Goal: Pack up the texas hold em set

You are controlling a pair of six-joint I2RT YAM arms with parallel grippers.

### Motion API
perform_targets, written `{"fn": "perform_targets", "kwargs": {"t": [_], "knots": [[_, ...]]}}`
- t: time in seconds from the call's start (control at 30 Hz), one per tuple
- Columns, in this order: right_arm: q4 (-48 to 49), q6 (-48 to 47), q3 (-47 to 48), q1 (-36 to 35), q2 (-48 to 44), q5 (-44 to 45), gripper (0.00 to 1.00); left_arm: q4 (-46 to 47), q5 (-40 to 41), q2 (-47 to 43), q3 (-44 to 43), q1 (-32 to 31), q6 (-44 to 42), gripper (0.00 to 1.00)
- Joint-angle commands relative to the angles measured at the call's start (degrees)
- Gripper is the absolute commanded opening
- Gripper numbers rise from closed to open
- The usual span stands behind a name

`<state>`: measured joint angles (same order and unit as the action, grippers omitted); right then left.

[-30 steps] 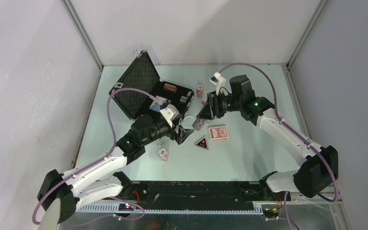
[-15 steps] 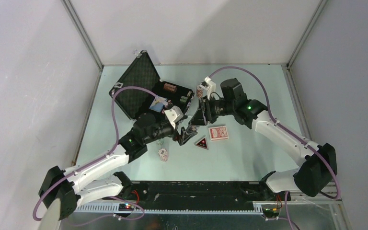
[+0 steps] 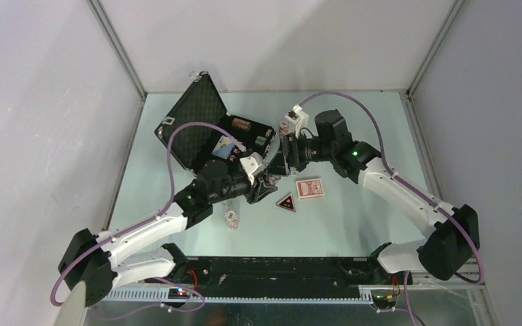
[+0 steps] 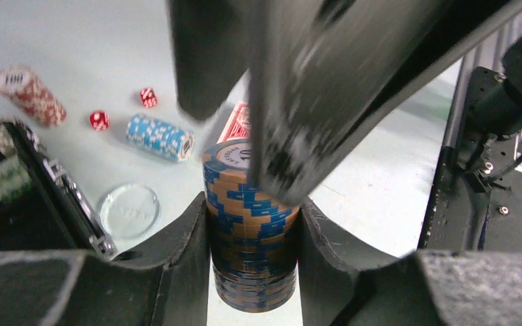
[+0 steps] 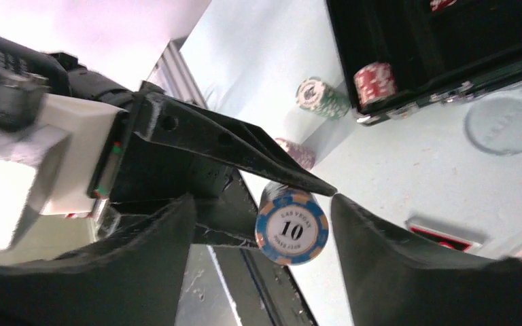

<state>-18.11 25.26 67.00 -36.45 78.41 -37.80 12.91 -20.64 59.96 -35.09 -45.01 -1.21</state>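
Texas hold em set (image 3: 242, 130), partly spread over the pale table (image 3: 360, 129). Black briefcase (image 3: 192, 123): open at the far left of the table with its lid raised and a red chip stack (image 5: 374, 81) in its tray. A green chip stack (image 5: 319, 95) lies at its front edge, whether inside or just outside cannot be told. Blue-and-tan chip stack (image 4: 250, 258), top chip marked 10: held between the two arms near the table's middle. Left gripper (image 4: 253, 210): fingers pressed against both sides of this stack, pinching it. Right gripper (image 5: 265, 204): jaws spread wide to either side of the same stack, with a clear gap on one side, gripping nothing. Loose on the table: red card deck (image 3: 310, 188); black-red triangle (image 3: 286, 202) just beside it; red-and-white stack marked 100 (image 4: 30, 95); red dice (image 4: 148, 97), two; light-blue stack (image 4: 160, 136) on its side; clear round disc (image 4: 130, 210) near the case's edge; one further chip stack (image 3: 232, 217) beside the left arm.
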Motion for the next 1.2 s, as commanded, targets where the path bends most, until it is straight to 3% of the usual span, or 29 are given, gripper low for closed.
{"fn": "perform_targets", "kwargs": {"t": [0.0, 0.03, 0.1, 0.13, 0.27, 0.4, 0.73, 0.8, 0.83, 0.93, 1.17], "knots": [[4.1, 2.9, -1.5, 2.8, -5.7, 5.5, 0.80, 1.5, 9.1, 0.0, -3.1, 0.1, 5.2, 0.00], [4.2, 3.9, -2.9, 3.9, -7.4, 8.3, 0.82, 1.2, 12.0, 0.0, -3.2, 0.1, 6.4, 0.00], [4.5, 5.2, -5.2, 5.7, -10.2, 13.2, 0.83, -1.1, 25.0, 0.3, -4.0, 0.0, 13.0, 0.00], [4.6, 5.6, -6.1, 6.4, -12.2, 14.5, 0.83, -2.7, 35.4, 0.8, -5.3, 0.0, 18.6, 0.00], [7.1, 7.3, -11.6, 9.8, -18.2, 19.0, 0.83, -18.2, 61.0, 4.1, -12.7, 0.1, 35.0, 0.00], [7.5, 7.3, -14.7, 11.8, -21.5, 21.5, 0.82, -34.6, 74.3, 9.0, -20.6, 0.7, 50.5, 0.00], [5.3, 5.2, -16.8, 13.3, -25.4, 24.1, 0.82, -45.0, 70.0, 16.1, -26.1, 9.4, 73.2, 0.00], [5.5, 5.1, -17.5, 13.5, -26.0, 24.2, 0.82, -51.4, 70.8, 19.3, -29.4, 9.6, 78.0, 0.00], [5.5, 5.1, -17.6, 13.7, -26.4, 24.2, 0.82, -53.9, 71.7, 21.8, -30.5, 9.6, 84.5, 0.00], [5.5, 5.0, -18.0, 14.2, -26.8, 24.0, 0.81, -59.4, 72.4, 26.0, -34.7, 9.6, 89.3, 0.00], [4.4, 3.9, -18.1, 15.0, -27.8, 23.3, 0.81, -61.7, 71.8, 33.3, -39.6, 11.7, 96.2, 0.00]]}}
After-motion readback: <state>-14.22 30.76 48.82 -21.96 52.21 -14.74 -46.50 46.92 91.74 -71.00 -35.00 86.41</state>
